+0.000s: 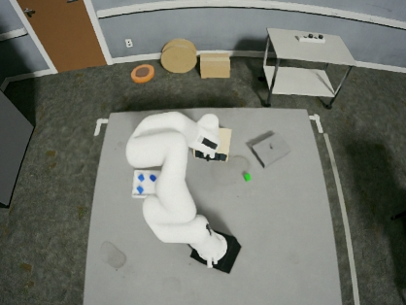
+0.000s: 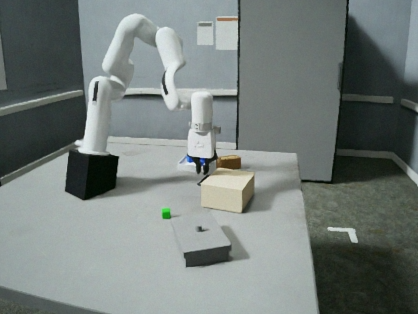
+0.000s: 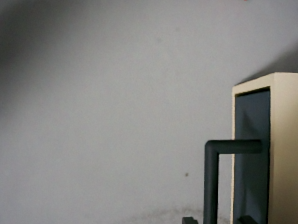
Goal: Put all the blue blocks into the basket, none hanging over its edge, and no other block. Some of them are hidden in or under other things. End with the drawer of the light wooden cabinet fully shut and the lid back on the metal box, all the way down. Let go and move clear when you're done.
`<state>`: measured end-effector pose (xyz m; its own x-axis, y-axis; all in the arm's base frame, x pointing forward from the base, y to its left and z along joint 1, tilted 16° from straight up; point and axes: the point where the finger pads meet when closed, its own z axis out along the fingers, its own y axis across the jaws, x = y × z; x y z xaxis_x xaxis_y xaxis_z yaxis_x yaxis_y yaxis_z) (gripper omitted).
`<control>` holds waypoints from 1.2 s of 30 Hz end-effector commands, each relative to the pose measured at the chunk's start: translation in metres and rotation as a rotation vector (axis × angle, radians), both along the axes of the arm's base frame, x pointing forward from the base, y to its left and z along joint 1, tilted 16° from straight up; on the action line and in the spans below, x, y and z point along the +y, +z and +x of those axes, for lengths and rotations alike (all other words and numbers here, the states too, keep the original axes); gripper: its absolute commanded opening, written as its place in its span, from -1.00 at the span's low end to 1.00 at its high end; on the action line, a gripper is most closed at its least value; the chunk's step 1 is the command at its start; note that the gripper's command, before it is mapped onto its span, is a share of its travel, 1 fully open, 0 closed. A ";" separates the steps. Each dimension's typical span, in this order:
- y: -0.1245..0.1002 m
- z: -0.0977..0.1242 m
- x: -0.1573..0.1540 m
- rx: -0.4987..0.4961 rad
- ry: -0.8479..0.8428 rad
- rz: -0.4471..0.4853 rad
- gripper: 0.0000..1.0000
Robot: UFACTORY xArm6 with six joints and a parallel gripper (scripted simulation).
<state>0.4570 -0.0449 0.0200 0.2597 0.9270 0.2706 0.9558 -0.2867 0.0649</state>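
Three blue blocks (image 1: 141, 178) (image 2: 190, 159) sit inside the white basket (image 1: 139, 196) (image 2: 182, 162), seen from above at the left of the counter (image 1: 277, 233) (image 2: 125, 250) (image 3: 125, 125), beside my bent white arm (image 1: 170, 194) (image 2: 97, 117); part of the basket is hidden beneath me. To its far right stands the light wooden cabinet (image 1: 225, 138) (image 2: 225, 192) (image 3: 285, 150), its dark drawer front (image 3: 250, 117) within the frame and its black handle (image 2: 203, 180) (image 3: 211, 185) jutting out. My gripper (image 1: 210, 156) (image 2: 202, 171) (image 3: 217, 221) points down above the handle, fingers partly open, a narrow gap between them, with nothing in their grasp. Farther right from above, the gray metal box (image 2: 207, 258) wears its lid (image 1: 278, 152) (image 2: 200, 241), topped by a small knob (image 1: 271, 146) (image 2: 199, 229); whether it is seated all the way, I cannot tell. A green block (image 1: 247, 177) (image 2: 166, 213) rests near the box, outside the basket. In the exterior view, a brown object (image 2: 229, 161) lies beyond the cabinet.
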 end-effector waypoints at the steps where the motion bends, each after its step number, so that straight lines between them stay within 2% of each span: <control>1: -0.004 0.003 0.001 -0.005 -0.001 0.000 -0.51; 11: -0.010 0.004 0.002 -0.005 -0.001 0.000 -0.51; 36: -0.010 0.005 0.002 -0.005 -0.001 0.000 -0.51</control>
<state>0.4608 -0.0422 0.0084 0.2592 0.9269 0.2714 0.9557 -0.2867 0.0666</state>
